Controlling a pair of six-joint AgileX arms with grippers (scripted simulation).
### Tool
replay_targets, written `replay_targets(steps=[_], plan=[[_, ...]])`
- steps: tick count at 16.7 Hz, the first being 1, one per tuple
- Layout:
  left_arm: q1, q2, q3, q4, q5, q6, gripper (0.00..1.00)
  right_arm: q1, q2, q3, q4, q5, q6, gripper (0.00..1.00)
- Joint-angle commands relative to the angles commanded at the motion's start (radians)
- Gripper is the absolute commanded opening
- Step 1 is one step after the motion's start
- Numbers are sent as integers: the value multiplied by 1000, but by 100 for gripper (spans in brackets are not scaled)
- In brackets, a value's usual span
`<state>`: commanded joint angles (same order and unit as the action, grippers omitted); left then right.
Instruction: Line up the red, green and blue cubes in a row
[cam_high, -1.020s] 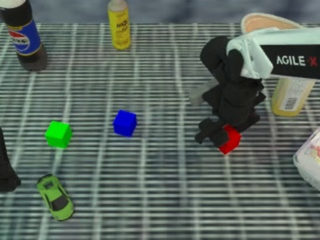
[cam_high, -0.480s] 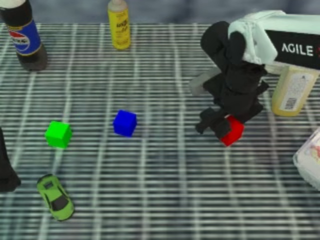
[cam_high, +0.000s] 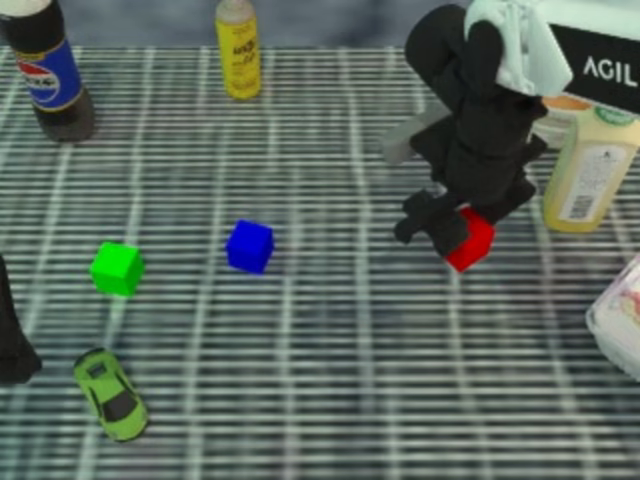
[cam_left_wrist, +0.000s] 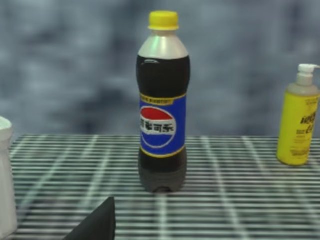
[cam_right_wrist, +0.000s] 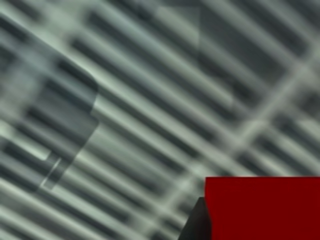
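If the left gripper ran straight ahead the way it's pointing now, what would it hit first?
Most likely the cola bottle: it stands nearly centred in the left wrist view, with bare table before it. The yellow pump bottle sits off to one side. Depth is unclear.

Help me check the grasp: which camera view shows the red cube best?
The top view: the red cube shows whole enough to place, right of centre, partly under the right tool, apart from the blue and green cubes. The right wrist view shows only one red face up close. The left wrist view misses it.
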<state>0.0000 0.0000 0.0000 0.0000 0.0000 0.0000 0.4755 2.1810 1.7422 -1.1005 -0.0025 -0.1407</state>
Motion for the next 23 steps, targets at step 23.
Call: replay_targets(steps=[23], plan=[[0,0,0,0,0,0,100,412,394,777,-397,35,1042,0]])
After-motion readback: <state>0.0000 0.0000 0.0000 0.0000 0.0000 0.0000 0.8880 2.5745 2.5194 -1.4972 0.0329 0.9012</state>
